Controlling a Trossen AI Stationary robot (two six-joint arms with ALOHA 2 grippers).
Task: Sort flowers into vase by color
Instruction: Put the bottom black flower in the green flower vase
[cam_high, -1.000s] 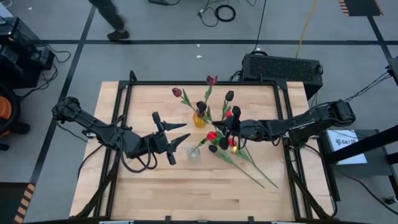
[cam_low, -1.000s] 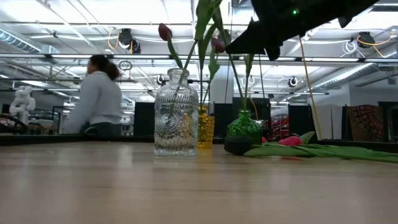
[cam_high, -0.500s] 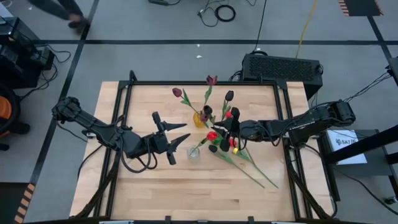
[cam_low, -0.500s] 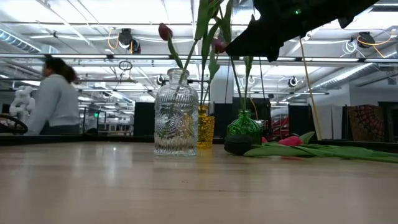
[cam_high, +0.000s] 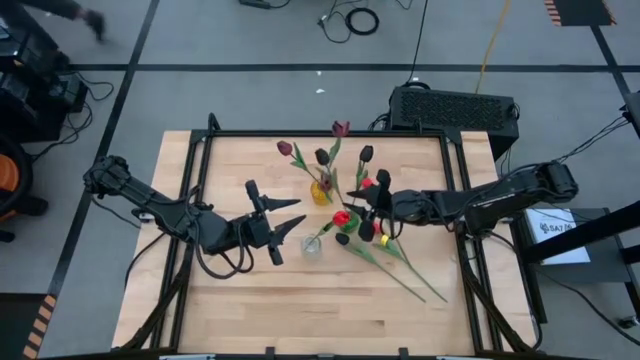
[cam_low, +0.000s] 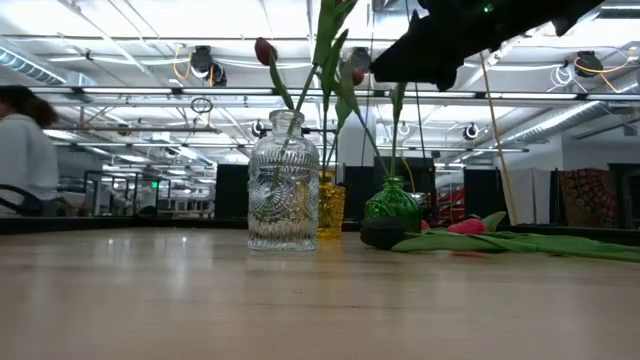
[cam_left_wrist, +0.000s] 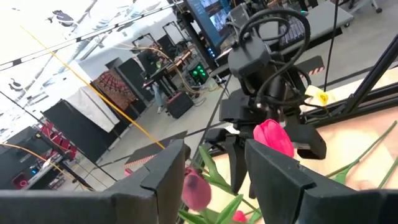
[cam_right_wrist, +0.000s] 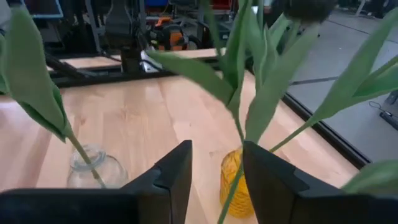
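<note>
Reaching in from the table's right edge, the right gripper (cam_high: 368, 205) hangs above the middle of the table (cam_high: 240, 150), over the cluster of vases; its fingers (cam_right_wrist: 174, 171) stand spread with an empty gap between them, and the right wrist view looks through that gap at green leaves and stems. A yellow vase (cam_high: 320, 192) stands just behind the gripper's reach and holds several tulips, all of them maroon. A green vase (cam_low: 391, 205) sits beside the yellow one in the low view, with stems rising out of it, though a red tulip head hides part of it from above. A clear glass vase (cam_high: 312, 245) stands nearer the front, close to the left arm, with one stem leaning in it. More tulips lie flat on the wood to the right of the vases: a red head (cam_high: 341, 217) and a dark head (cam_high: 343, 239) rest close to the gripper, their long stems (cam_high: 405, 270) trailing toward the front right corner. The left gripper (cam_high: 287, 223) waits just left of the clear vase, its fingers (cam_left_wrist: 168, 171) spread and holding nothing, pointed toward the flowers. A person (cam_low: 22, 160) shows in the room beyond the table.
</note>
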